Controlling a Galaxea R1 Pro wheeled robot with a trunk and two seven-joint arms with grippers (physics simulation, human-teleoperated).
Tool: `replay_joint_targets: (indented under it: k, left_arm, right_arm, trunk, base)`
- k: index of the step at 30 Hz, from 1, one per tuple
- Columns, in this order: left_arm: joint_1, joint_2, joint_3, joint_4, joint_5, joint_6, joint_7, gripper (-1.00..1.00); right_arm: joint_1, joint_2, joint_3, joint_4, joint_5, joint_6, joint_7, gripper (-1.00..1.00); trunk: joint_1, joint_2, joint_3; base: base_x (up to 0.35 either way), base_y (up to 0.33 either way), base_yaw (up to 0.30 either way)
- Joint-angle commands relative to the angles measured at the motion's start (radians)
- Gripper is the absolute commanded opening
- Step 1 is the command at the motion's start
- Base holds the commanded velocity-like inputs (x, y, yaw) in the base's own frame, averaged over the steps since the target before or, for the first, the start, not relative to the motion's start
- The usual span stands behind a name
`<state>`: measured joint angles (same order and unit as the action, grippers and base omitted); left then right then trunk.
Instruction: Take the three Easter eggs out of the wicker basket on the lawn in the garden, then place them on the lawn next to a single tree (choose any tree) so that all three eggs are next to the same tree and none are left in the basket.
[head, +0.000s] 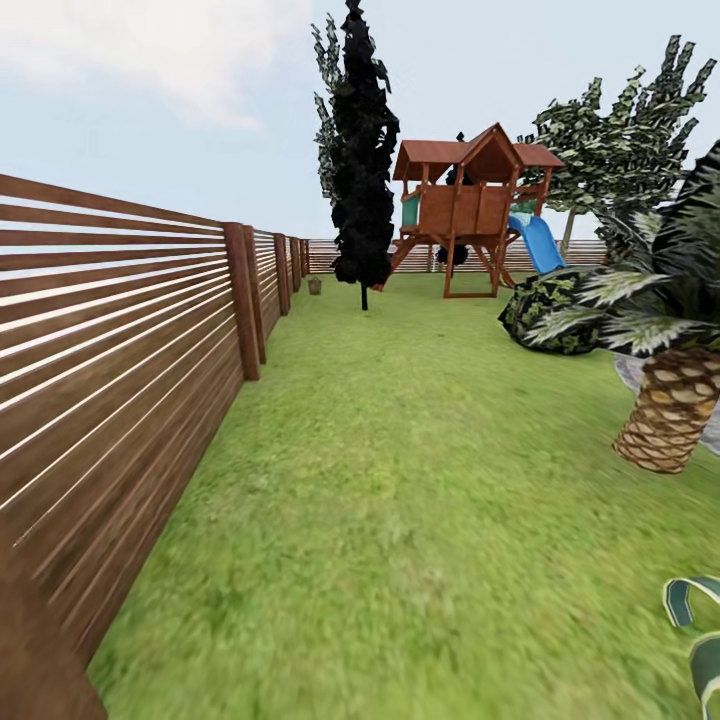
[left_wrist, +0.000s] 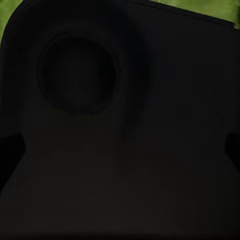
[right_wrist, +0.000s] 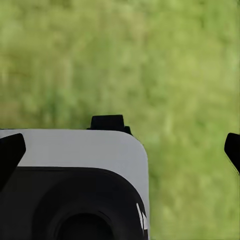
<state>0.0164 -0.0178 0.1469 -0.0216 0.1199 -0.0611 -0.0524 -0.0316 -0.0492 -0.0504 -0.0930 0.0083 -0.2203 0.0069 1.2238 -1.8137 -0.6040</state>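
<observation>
The lawn (head: 400, 480) of the garden stretches ahead of me, mottled green. A tree (head: 625, 140) with a thin pale trunk and a jagged green crown stands at the far right. Far off by the fence sits a small tan-brown object (head: 314, 285), too small to tell whether it is the wicker basket. The Easter eggs are out of view. In the right wrist view my right gripper (right_wrist: 121, 152) is open over grass, its fingertips (right_wrist: 10, 152) far apart. My left gripper (left_wrist: 120, 155) faces a black robot part at close range, with its faint tips wide apart.
A dark brown slatted fence (head: 120, 320) runs along the left. A black columnar tree (head: 362, 150) and a wooden playset (head: 468, 205) with a blue slide stand at the back. A scaly palm (head: 675, 400), a dark bush (head: 550, 310) and striped leaves (head: 700, 630) line the right.
</observation>
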Motion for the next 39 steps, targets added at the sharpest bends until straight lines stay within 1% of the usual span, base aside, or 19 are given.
replay_joint_targets:
  k: [1,39]
  left_arm:
    - [0.001,0.000,0.003,-0.001,0.010,0.000,-0.005,1.00]
    - [0.001,-0.001,0.003,-0.001,0.010,0.000,-0.006,1.00]
  right_arm:
    - [-0.001,0.000,-0.005,0.001,0.001,-0.004,0.001,1.00]
    - [0.000,0.000,-0.005,0.001,0.001,-0.004,0.001,1.00]
  trunk:
    - [0.001,0.000,-0.001]
    - [0.001,0.000,-0.001]
  base:
    - [0.332,0.005,0.000]
    - [0.332,0.000,0.000]
